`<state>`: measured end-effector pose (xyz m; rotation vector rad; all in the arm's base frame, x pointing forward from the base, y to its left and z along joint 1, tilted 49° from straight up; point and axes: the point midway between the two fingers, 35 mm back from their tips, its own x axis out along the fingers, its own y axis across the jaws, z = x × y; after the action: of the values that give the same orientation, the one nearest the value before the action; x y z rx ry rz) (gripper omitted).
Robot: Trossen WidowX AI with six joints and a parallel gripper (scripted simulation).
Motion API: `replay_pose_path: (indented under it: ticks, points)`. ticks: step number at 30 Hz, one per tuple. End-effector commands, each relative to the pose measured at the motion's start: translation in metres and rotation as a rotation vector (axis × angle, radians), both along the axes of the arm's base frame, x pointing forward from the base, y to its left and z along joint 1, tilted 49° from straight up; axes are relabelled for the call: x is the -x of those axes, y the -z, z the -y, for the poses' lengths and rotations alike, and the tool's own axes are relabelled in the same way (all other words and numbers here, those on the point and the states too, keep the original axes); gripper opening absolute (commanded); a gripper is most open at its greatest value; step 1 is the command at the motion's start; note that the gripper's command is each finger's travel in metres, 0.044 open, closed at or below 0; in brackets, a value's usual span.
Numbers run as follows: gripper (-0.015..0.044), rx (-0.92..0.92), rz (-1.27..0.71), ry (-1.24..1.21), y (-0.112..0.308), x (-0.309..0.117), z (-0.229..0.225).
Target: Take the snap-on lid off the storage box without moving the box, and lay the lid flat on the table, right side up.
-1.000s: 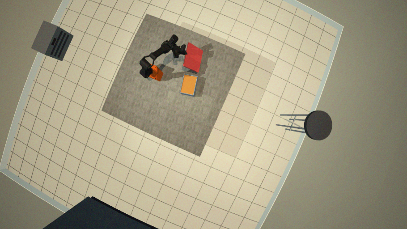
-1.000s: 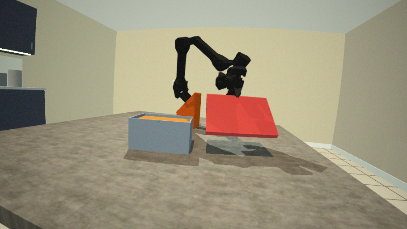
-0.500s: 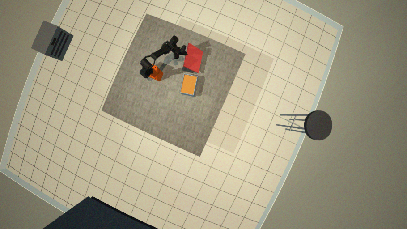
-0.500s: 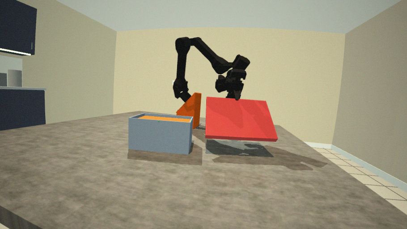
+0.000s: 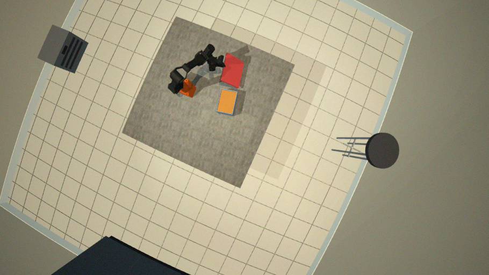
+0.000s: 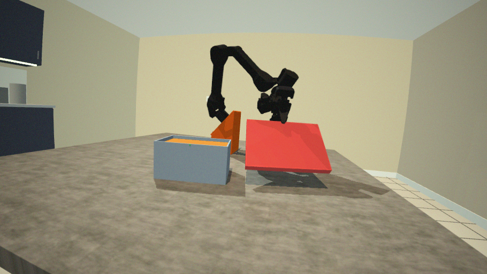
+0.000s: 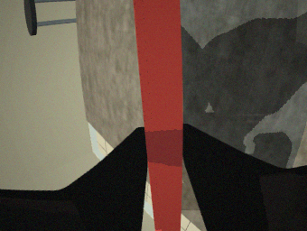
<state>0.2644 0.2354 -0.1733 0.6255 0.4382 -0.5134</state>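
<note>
The red lid (image 5: pixel 232 70) (image 6: pixel 286 146) (image 7: pixel 162 68) is off the box and held above the table, steeply tilted, its outer face toward the exterior camera and its far edge higher. My gripper (image 5: pixel 223 64) (image 6: pixel 283 121) (image 7: pixel 162 133) is shut on that upper edge, with a finger on each side of the lid in the wrist view. The storage box (image 6: pixel 191 161) is blue-grey, upright and open, with an orange inside (image 5: pixel 227 101). It stands beside the lid, to its left in the exterior view, with a gap between them. The box is out of view in the wrist view.
An orange wedge-shaped block (image 5: pixel 188 88) (image 6: pixel 235 131) stands near the arm's base, behind the box in the exterior view. The grey table (image 5: pixel 191 146) (image 6: pixel 204 225) carries everything. Shadows of the lid and arm fall on it. A dark stool (image 5: pixel 382 150) stands away from the table.
</note>
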Motion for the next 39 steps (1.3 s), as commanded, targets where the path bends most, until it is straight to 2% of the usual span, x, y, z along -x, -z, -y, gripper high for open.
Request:
replay_pose_path:
  ticks: [1,39]
  points:
    - [0.0,0.001,0.003,-0.003,0.002,-0.001,0.002]
    - [0.0,0.002,0.004,-0.003,0.023,-0.003,0.025]
